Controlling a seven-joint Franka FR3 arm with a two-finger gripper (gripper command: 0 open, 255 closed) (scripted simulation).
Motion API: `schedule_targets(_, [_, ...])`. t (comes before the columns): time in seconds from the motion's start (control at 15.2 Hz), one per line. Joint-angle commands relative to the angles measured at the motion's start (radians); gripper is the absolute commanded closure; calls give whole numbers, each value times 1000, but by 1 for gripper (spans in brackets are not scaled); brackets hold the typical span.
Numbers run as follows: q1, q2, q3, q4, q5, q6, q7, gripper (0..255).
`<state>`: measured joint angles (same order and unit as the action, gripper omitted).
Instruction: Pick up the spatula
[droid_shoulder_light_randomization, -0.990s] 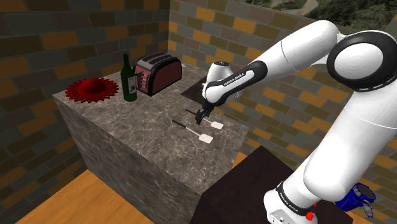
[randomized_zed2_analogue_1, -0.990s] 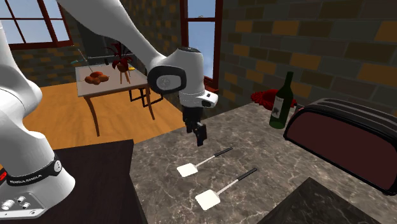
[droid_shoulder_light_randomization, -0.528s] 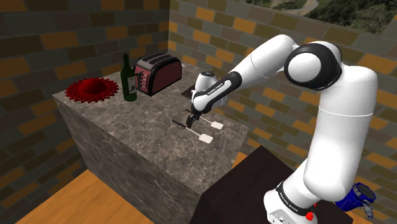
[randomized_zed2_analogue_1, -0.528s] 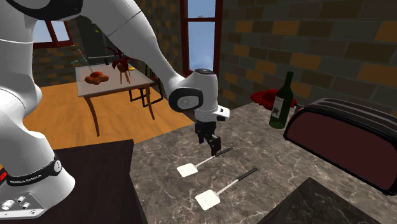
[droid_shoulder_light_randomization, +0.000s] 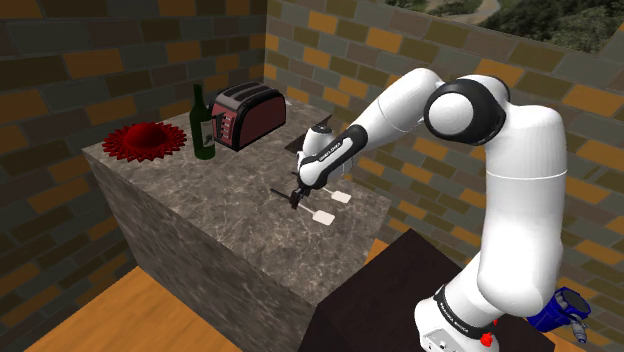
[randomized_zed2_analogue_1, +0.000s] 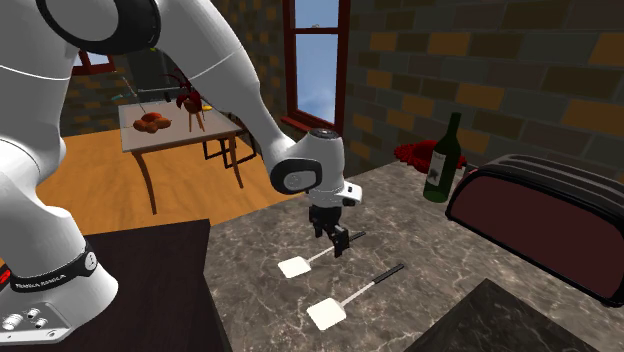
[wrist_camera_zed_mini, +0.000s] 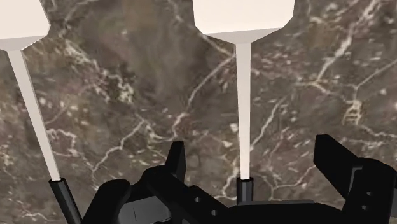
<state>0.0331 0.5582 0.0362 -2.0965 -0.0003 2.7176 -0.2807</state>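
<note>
Wrist view: wide-open gripper (wrist_camera_zed_mini: 252, 151) straddles the spatula (wrist_camera_zed_mini: 243, 83), gripping nothing; black grip mostly hidden beneath it, blade cut off.

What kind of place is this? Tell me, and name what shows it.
Likely a home kitchen: a dark red toaster and a green bottle stand on a marbled counter, with brick walls behind.

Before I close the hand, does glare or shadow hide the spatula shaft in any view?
Wrist view: no glare; the pale spatula shaft stands out against the dark countertop, its black grip blending into the hand. Second exterior view: even light, hand overlapping the grip.
</note>
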Motion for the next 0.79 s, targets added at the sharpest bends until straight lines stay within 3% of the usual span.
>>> schedule_targets(0.0, [0, 16, 0, 3, 0, 13, 0, 0])
schedule_targets(0.07, [0, 16, 0, 3, 0, 13, 0, 0])
schedule_targets(0.13, [1, 16, 0, 4, 0, 12, 0, 255])
schedule_targets(0.73, [0, 16, 0, 3, 0, 13, 0, 255])
